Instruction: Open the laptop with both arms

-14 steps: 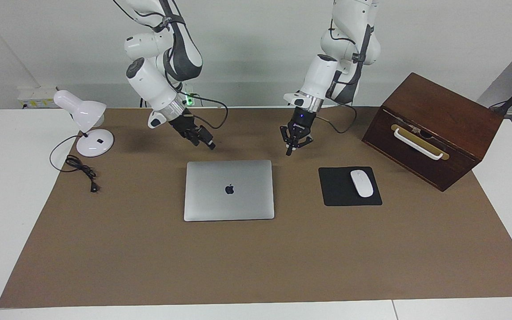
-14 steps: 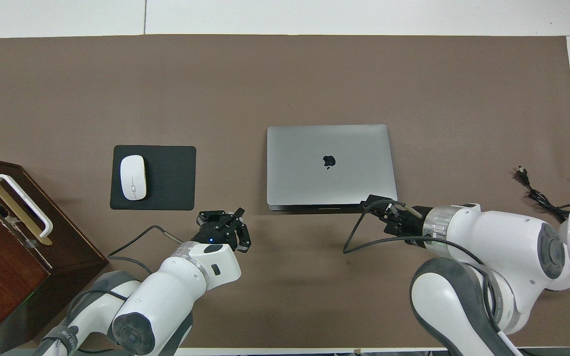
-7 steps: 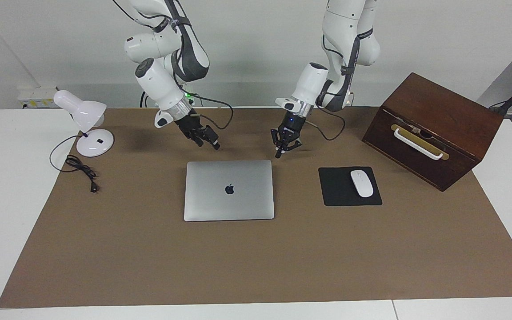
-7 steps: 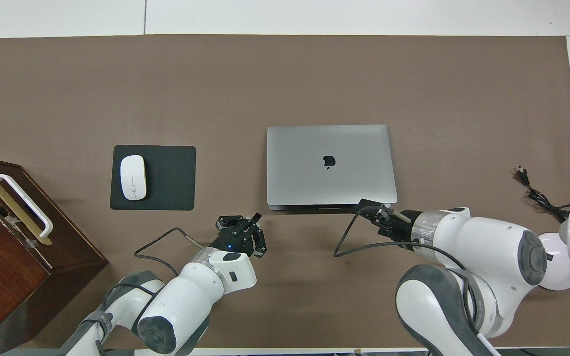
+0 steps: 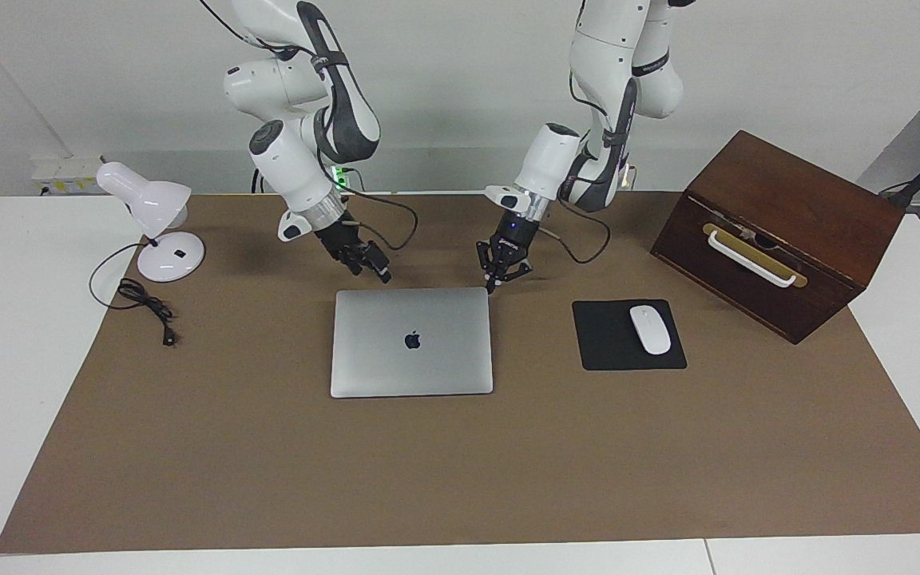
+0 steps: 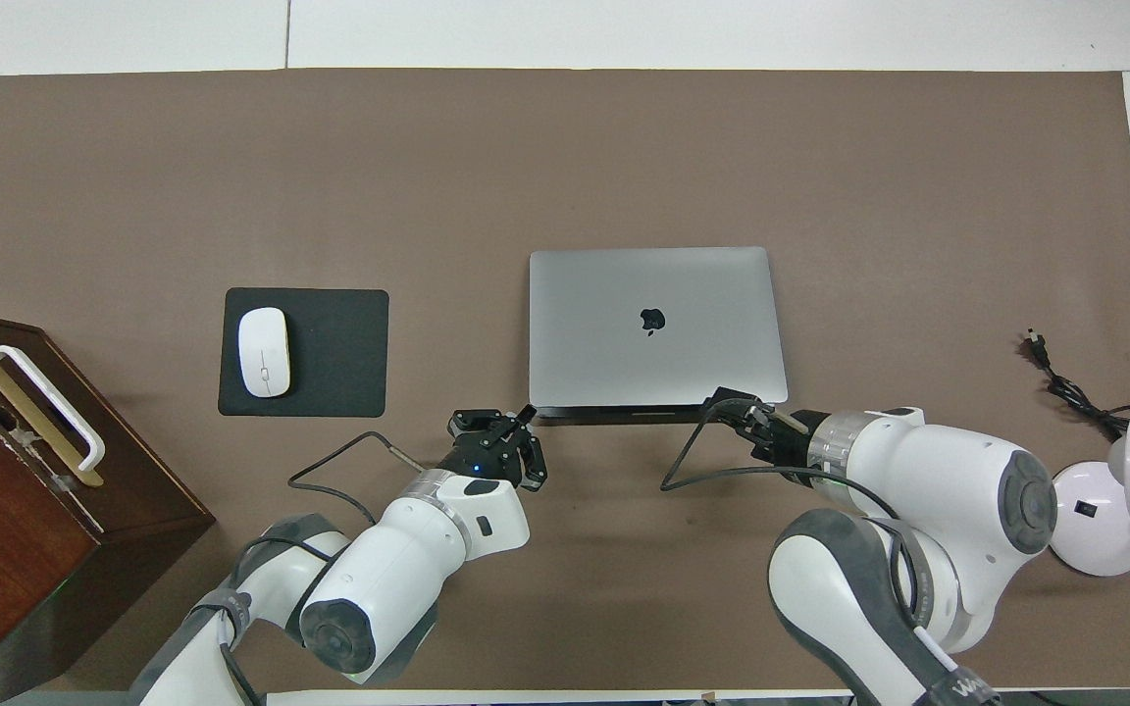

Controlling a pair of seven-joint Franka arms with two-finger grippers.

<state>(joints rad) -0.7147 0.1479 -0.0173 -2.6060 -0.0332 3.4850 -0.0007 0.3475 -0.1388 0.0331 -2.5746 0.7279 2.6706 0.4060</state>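
The laptop [image 5: 411, 342] [image 6: 656, 328] lies shut and flat on the brown mat [image 5: 460, 471] that covers the middle of the desk [image 5: 5, 319], its lid with the dark apple logo facing up.

The right end effector [image 5: 378, 268] [image 6: 728, 402] hangs over the laptop's edge nearest the robots, close to the corner toward the right arm's end of the desk; whether its fingers are apart or together I cannot tell. The left end effector [image 5: 495, 280] [image 6: 516, 424] is low at the other corner of that same edge, one fingertip just at the corner, and its fingers stand apart. Whether either touches the laptop cannot be made out.

Toward the left arm's end of the desk a black mouse pad [image 5: 628, 335] [image 6: 330, 353] lies beside the laptop with a white mouse [image 5: 650, 329] [image 6: 264, 351] on it. A dark wooden box [image 5: 779, 231] [image 6: 25, 490] with a white handle stands farther toward that end. At the right arm's end stands a white desk lamp [image 5: 152, 220] [image 6: 1114, 490], its black cord [image 5: 144, 303] [image 6: 1065, 387] coiled on the mat.
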